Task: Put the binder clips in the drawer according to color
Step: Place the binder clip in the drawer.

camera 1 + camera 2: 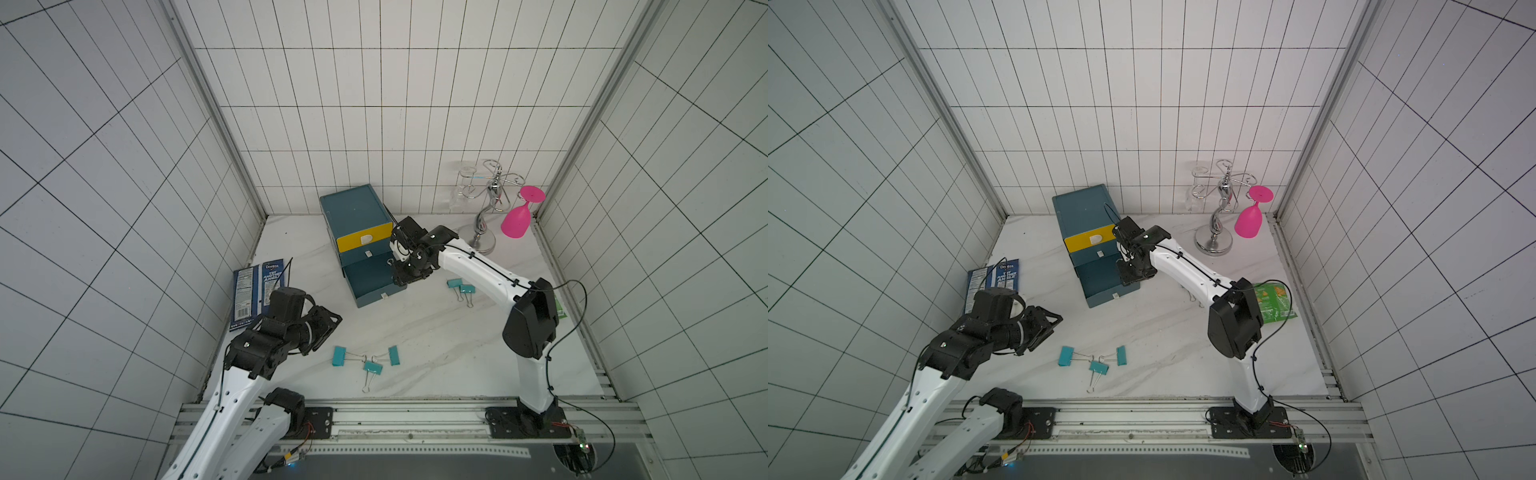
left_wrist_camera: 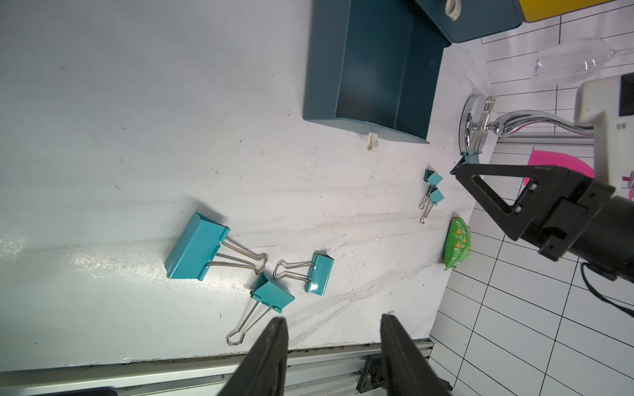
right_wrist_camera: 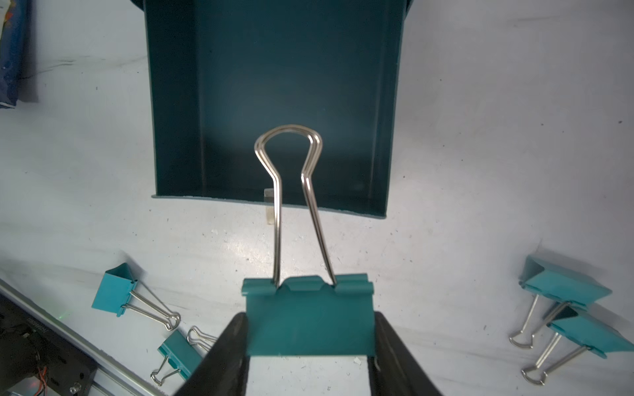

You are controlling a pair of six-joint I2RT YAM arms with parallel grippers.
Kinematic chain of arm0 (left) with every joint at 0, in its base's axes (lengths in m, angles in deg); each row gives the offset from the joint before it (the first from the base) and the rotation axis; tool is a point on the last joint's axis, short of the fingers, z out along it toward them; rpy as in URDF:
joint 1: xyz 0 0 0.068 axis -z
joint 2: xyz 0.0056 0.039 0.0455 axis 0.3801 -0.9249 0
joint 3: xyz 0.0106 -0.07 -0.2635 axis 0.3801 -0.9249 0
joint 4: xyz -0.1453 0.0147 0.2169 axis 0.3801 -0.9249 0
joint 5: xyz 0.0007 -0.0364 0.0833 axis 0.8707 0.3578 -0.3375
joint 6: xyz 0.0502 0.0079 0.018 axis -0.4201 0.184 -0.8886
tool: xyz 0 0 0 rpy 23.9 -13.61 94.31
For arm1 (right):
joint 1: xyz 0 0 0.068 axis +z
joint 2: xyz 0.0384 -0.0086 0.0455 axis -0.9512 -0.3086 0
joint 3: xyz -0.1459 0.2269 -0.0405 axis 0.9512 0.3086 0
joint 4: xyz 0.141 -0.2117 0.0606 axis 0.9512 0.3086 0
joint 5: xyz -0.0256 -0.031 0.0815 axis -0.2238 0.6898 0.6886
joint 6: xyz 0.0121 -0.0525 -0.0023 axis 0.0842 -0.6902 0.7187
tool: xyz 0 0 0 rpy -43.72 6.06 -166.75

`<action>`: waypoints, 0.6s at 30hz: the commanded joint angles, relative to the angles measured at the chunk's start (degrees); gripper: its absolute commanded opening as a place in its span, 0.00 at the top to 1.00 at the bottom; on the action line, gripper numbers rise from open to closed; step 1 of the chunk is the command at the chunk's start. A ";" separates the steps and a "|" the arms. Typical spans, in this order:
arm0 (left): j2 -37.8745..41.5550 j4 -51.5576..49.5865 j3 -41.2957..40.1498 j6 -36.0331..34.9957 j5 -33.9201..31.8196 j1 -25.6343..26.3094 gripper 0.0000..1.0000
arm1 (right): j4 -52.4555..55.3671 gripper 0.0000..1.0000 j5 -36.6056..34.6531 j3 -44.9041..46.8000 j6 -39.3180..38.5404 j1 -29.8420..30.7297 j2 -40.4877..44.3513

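The drawer cabinet [image 1: 355, 208] has a yellow top drawer; its bottom teal drawer [image 1: 370, 278] is pulled out and empty [image 3: 274, 103]. My right gripper [image 3: 310, 319] is shut on a teal binder clip [image 3: 308, 329], held by the body with the wire loops pointing over the open drawer's front edge. Three teal binder clips [image 1: 339, 356] [image 1: 372, 368] [image 1: 394, 355] lie near the table's front. Two more [image 1: 454, 283] [image 1: 467, 289] lie beside the right arm. My left gripper [image 2: 333, 319] is open and empty, hovering left of the front three [image 2: 272, 295].
A blue chip bag [image 1: 257, 291] lies flat at the left wall. A green packet [image 1: 1273, 305] lies by the right wall. At the back right, a chrome glass rack [image 1: 486, 208] holds a pink glass [image 1: 517, 220] and a clear glass [image 1: 461, 187]. A metal rail [image 1: 415, 411] runs along the front.
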 commanded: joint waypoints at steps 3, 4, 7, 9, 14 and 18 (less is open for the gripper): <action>1.40 -1.03 0.21 -0.88 0.19 -0.67 0.52 | 4.18 0.54 1.22 -8.20 0.65 -0.96 -5.26; 1.42 -1.08 0.18 -0.99 0.25 -0.75 0.52 | 4.29 0.52 1.26 -9.12 1.00 -1.05 -6.11; 1.55 -1.26 0.29 -1.21 0.37 -1.09 0.52 | 4.58 0.44 1.45 -11.59 1.67 -1.27 -7.87; 1.38 -1.39 0.43 -1.52 0.45 -1.26 0.52 | 4.77 0.38 1.21 -12.51 1.94 -1.49 -8.12; 0.70 -1.35 0.75 -1.99 0.70 -1.55 0.52 | 4.69 0.33 1.10 -12.14 1.96 -1.67 -6.76; -0.05 -0.92 0.88 -2.18 1.05 -1.64 0.52 | 4.20 0.32 1.66 -9.52 2.47 -1.67 -4.32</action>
